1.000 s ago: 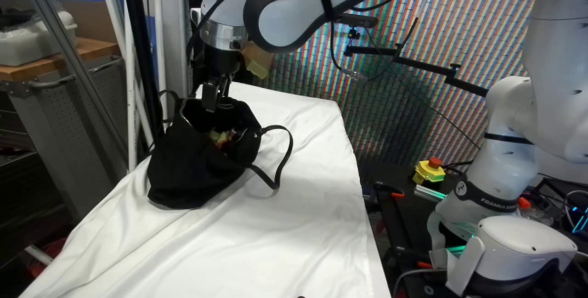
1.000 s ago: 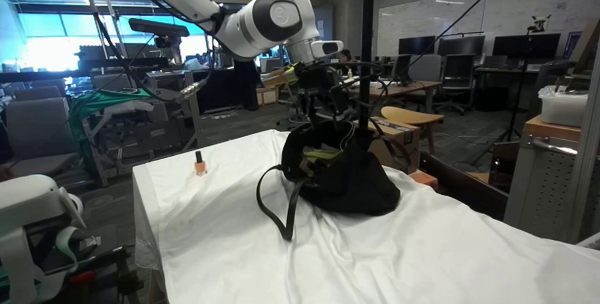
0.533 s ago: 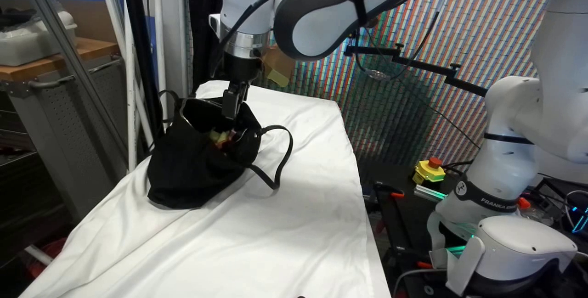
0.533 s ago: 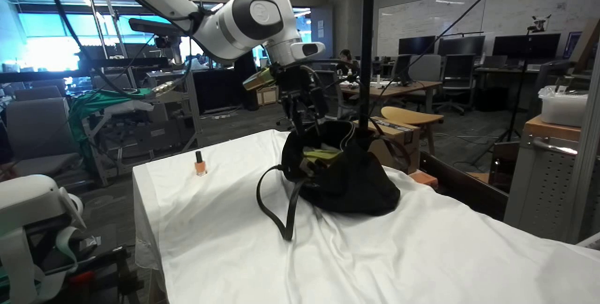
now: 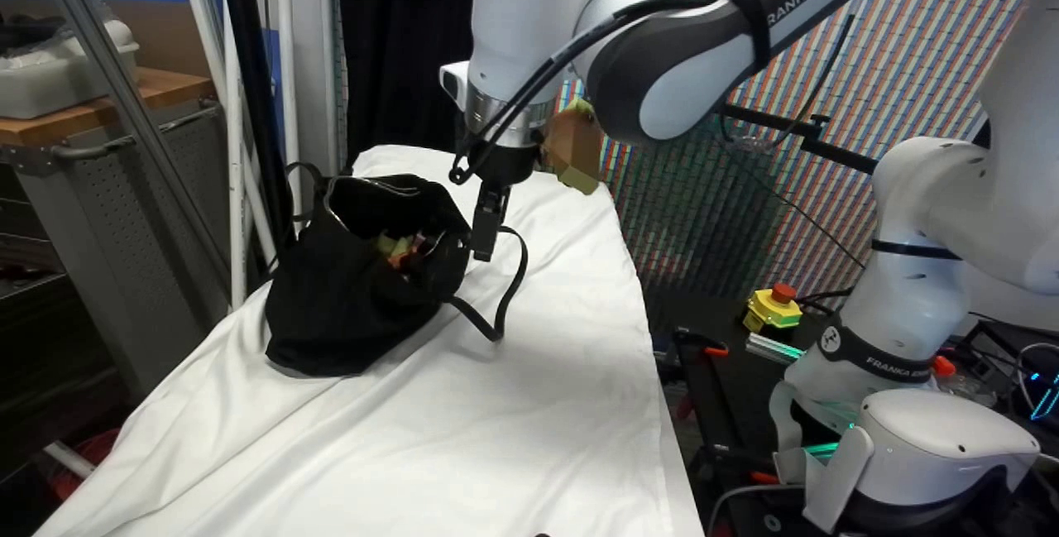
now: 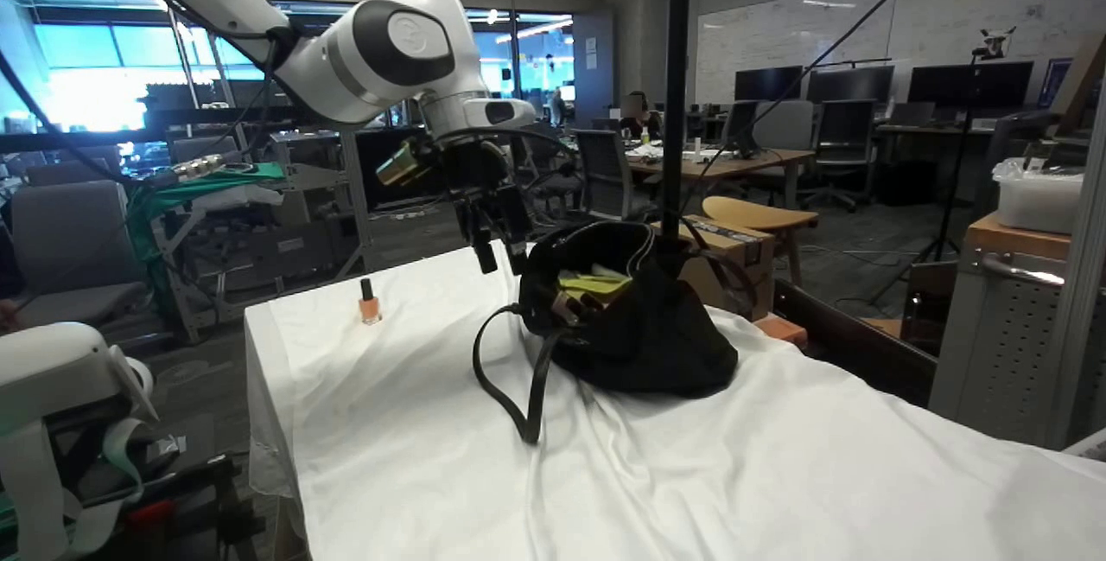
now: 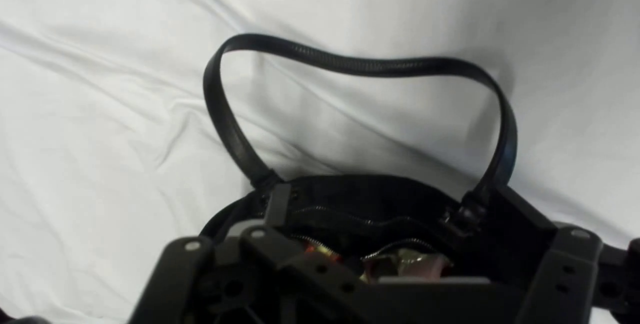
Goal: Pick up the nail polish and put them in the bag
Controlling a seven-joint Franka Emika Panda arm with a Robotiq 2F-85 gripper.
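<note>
While the black bag [image 5: 347, 305] slumps on a white-draped surface [image 5: 546, 405] in an exterior view, its mouth gapes and lets me see yellow-green and orange contents [image 5: 397, 249]. The pincer [image 5: 482, 252] points down just beside that mouth; from there its jaws overlap, so the gap cannot be judged. Past the edge of the surface stands a red-buttoned yellow box [image 5: 768, 314].

In an exterior view I can make out a bottle of nail polish [image 6: 370, 306], orange with a dark cap, standing upright near the end of the surface, well apart from both bag and pincer. The pincer's fingers [image 6: 487, 258] hang parted with bare air between them; whether one brushes the bag's rim, I cannot tell. A white plastic tub [image 6: 1037, 200] sits off to the side on a wooden-topped cabinet [image 6: 1002, 328].

In the wrist view the pincer stands wide and released, one finger to either side, with the bag's dark mouth showing between them. Red and pink bits [image 7: 430, 265] peek out there, partly covered by the pincer; I cannot tell whether any is a bottle. A loop handle [image 7: 360, 67] arcs out from the bag over the surface in a wide bend.
</note>
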